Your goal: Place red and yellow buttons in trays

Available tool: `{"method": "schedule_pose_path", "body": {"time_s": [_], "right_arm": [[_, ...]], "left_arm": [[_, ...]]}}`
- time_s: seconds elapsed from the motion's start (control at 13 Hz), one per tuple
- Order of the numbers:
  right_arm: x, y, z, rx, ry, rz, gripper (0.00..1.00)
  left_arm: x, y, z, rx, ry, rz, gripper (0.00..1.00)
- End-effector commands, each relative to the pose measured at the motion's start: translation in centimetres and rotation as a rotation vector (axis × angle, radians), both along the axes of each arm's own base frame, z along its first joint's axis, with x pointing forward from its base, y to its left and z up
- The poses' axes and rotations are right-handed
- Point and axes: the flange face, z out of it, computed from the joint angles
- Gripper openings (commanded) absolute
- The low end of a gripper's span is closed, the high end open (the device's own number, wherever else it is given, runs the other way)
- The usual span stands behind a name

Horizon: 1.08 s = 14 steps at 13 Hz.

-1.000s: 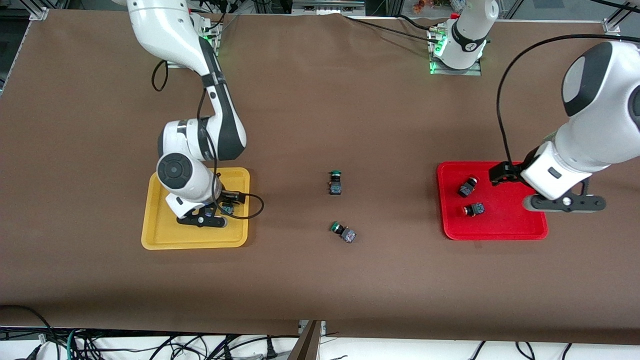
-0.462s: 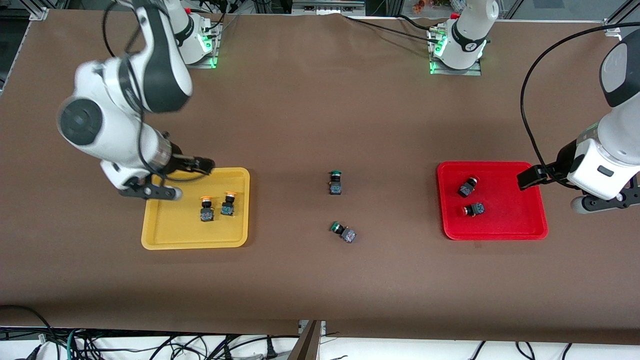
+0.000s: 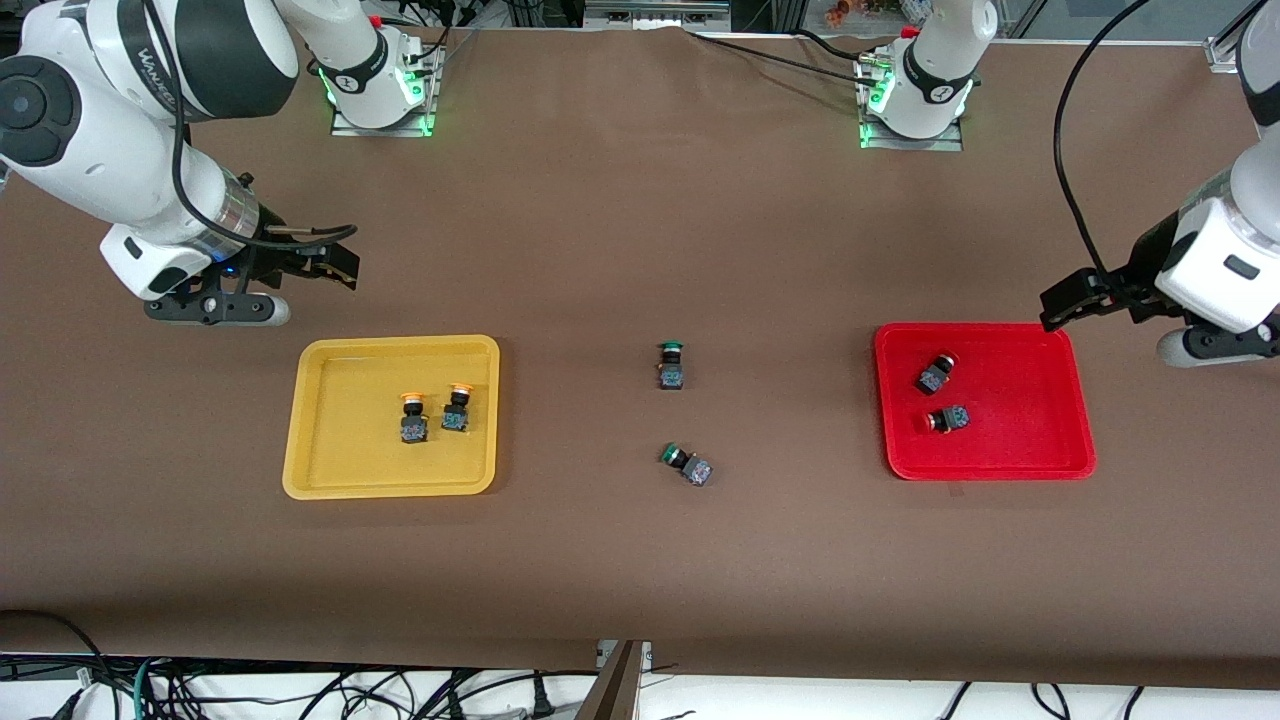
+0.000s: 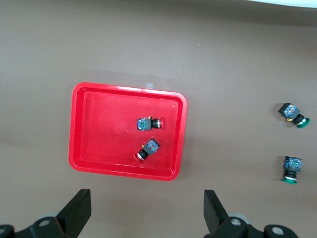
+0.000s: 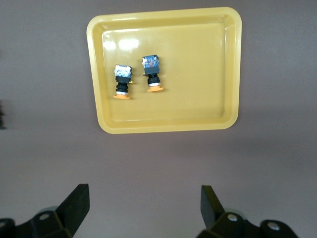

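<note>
In the yellow tray (image 3: 340, 470), toward the right arm's end of the table, two yellow-capped buttons (image 3: 412, 420) sit side by side, and in the red tray (image 3: 1060, 440) at the left arm's end lie two red-capped buttons (image 3: 934, 374). Between the trays, two green-capped switches (image 3: 670, 364) rest on the brown table (image 3: 640, 560). The right gripper (image 3: 335, 262) hangs over bare table just off the yellow tray and the left gripper (image 3: 1065, 300) over the red tray's corner, both with fingers spread and holding nothing.

Both claws (image 3: 330, 262) (image 3: 1062, 303) now off their trays (image 3: 330, 470) (image 3: 1060, 450).

"WANWEI" (partly legible) on right arm (image 3: 150, 60)
</note>
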Motion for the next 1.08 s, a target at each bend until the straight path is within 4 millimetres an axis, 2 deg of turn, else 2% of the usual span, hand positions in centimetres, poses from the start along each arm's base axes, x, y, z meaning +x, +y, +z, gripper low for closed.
{"method": "schedule_pose_path", "body": {"time_s": [0.0,0.15,0.31,0.54,0.69,1.0], "right_arm": [[-0.5,-2.0,0.8,0.007,-0.016,0.028,0.99],[-0.5,-3.4,1.6,0.017,-0.010,0.040,0.99],[-0.6,-4.8,2.7,0.026,-0.015,0.062,1.00],[-0.7,-5.4,5.5,0.024,-0.021,0.076,0.99],[-0.3,-5.5,6.0,0.028,-0.030,0.087,0.99],[0.1,-6.0,6.3,0.023,-0.028,0.079,0.99]], "left_arm": [[-2.6,-0.6,1.6,0.023,-0.015,0.002,1.00],[-4.3,0.8,2.3,-0.033,-0.025,0.032,1.00],[-5.9,0.9,2.3,-0.027,-0.070,0.033,1.00],[-6.3,1.0,1.6,-0.030,-0.027,0.032,1.00],[-7.1,1.5,0.4,-0.026,0.001,0.023,1.00],[-7.2,1.0,0.2,-0.025,0.021,0.011,1.00]]}}
